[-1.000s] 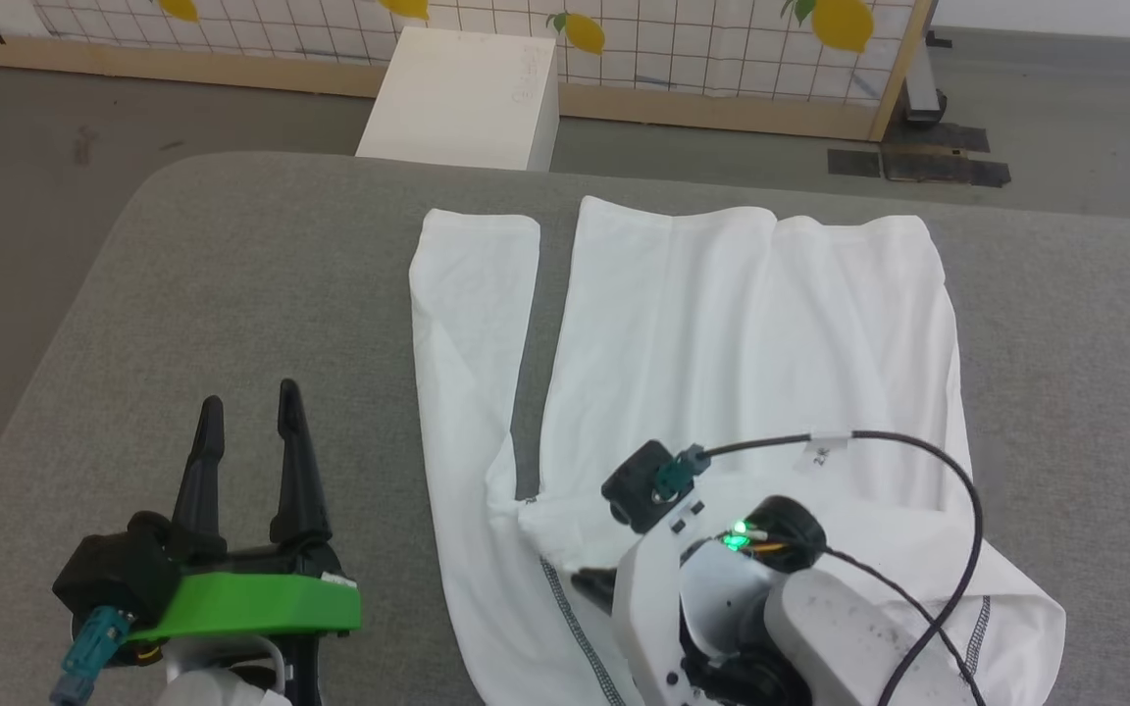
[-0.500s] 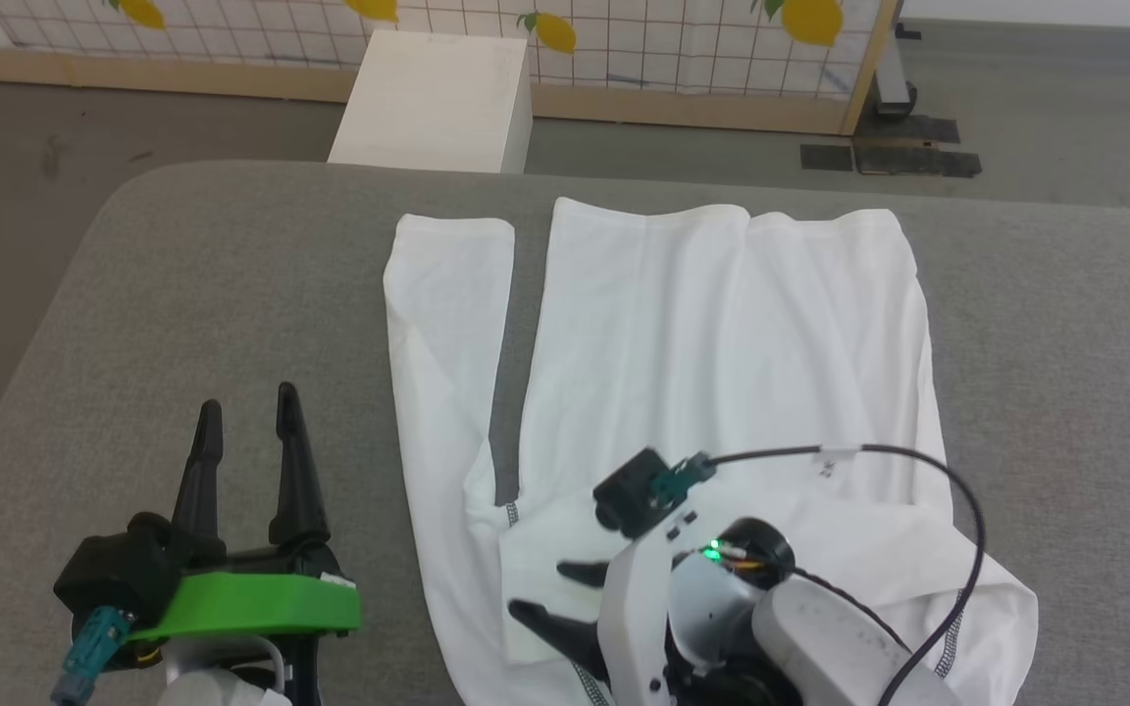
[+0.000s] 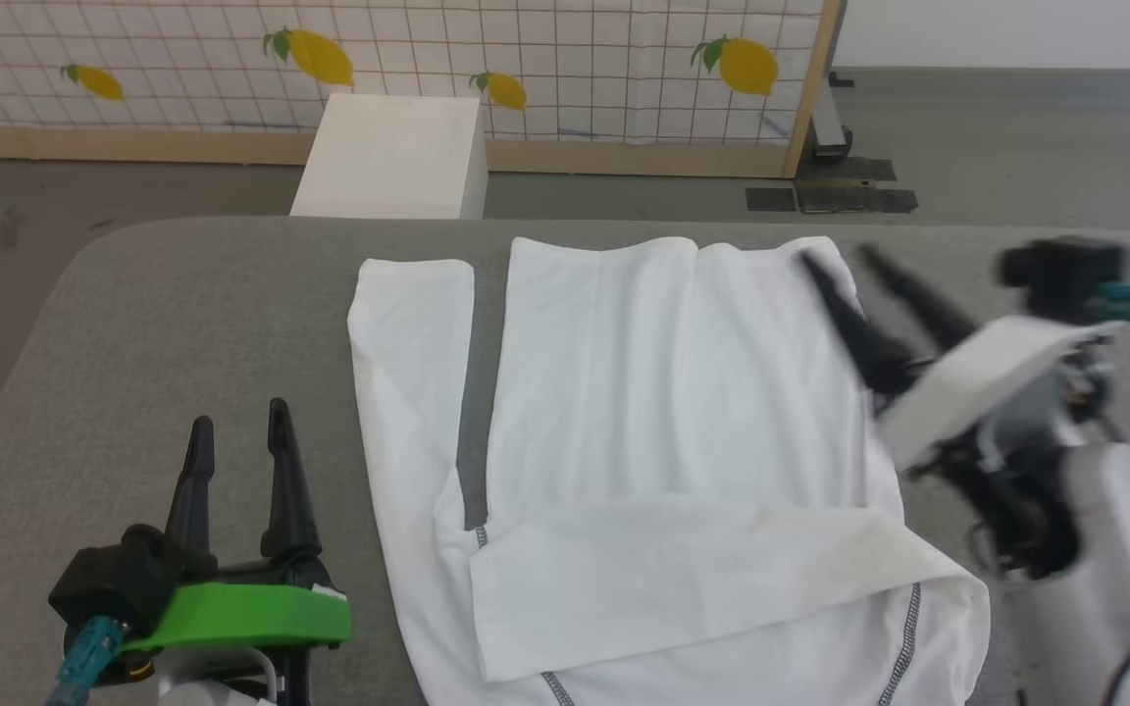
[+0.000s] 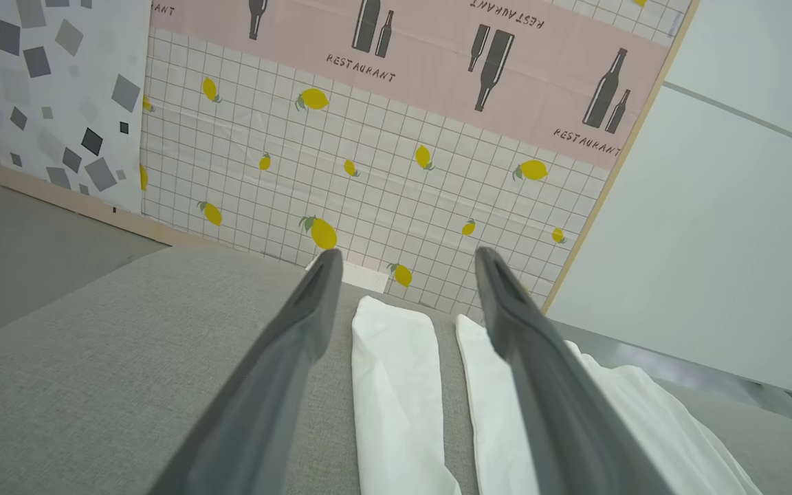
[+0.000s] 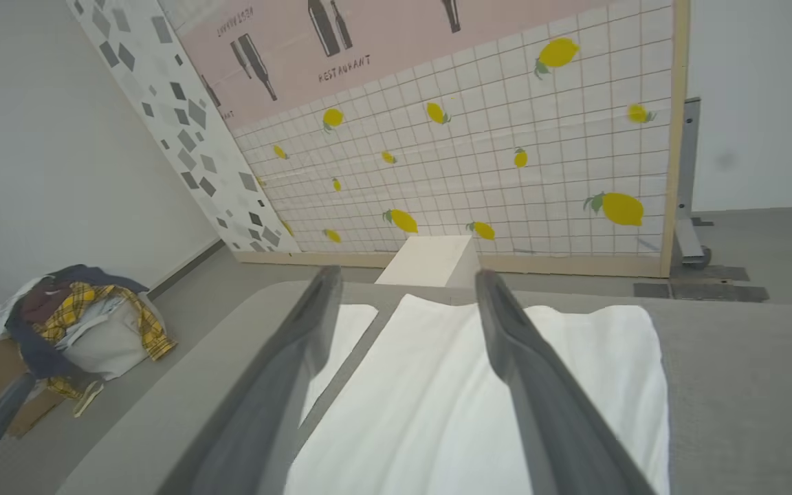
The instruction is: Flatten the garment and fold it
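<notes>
The garment (image 3: 663, 412), a white T-shirt, lies spread on the grey table (image 3: 182, 324). A flap is folded across its near end, and dark stitching shows at the seams. A narrow strip of it lies apart on the left. My right gripper (image 3: 835, 255) is blurred and open, holding nothing, its fingers slanting over the garment's far right edge. From the right wrist, the right gripper (image 5: 408, 273) hangs above the garment (image 5: 437, 399). My left gripper (image 3: 239, 416) stands open over bare table, left of the shirt. In the left wrist view the left gripper (image 4: 406, 253) frames the garment (image 4: 396, 385).
A white box (image 3: 388, 157) stands on the floor beyond the table's far edge, before a lemon-patterned screen (image 3: 526, 59). A basket of clothes (image 5: 86, 323) sits on the floor in the right wrist view. Bare table lies left and right of the shirt.
My right gripper opened, let go of the near fabric and swung up to the right. The flap now lies folded on the shirt. The head camera shifted; the left gripper kept still.
</notes>
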Controlling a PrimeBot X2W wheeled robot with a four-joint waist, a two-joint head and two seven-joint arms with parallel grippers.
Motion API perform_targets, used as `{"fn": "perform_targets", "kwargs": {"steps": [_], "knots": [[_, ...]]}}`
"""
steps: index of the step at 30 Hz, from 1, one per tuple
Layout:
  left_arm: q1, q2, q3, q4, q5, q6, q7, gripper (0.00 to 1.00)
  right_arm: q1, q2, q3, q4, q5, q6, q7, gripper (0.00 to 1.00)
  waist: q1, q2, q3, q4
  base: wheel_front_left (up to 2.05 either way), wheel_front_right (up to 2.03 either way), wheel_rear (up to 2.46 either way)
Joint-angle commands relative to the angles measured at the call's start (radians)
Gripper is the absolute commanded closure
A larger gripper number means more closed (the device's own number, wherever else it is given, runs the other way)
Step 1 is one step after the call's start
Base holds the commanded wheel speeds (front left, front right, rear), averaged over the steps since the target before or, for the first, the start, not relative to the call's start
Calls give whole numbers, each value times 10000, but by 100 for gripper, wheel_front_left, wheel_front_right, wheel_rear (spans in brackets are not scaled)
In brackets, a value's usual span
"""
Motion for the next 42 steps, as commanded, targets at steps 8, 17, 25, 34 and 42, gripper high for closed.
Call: {"fn": "perform_targets", "kwargs": {"steps": [8, 17, 25, 34, 42], "knots": [[-22, 52, -47, 58, -128, 91, 29, 0, 1071, 178, -3334, -557, -1294, -15, -445, 0, 0, 90, 247, -276, 0, 0, 0], [-1296, 113, 64, 557, -370, 525, 1043, 0, 1395, 292, -4378, -1443, -1609, -15, 49, 0, 0, 90, 1614, -421, 0, 0, 0], [-5018, 848, 2, 2531, -457, 1011, 3784, 0, 878, -69, -4696, -2159, -1521, -15, 476, 0, 0, 90, 3392, -476, 0, 0, 0], [-8768, 1871, -422, 5562, 64, 1655, 6935, 0, 340, -282, -4266, -2614, -1336, -15, 790, 0, 0, 90, 4991, -977, 0, 0, 0], [-9767, 2408, -904, 6767, 619, 2258, 9089, 0, 211, -426, -4174, -2750, -1236, -15, 768, 0, 0, 90, 5691, -1215, 0, 0, 0]]}}
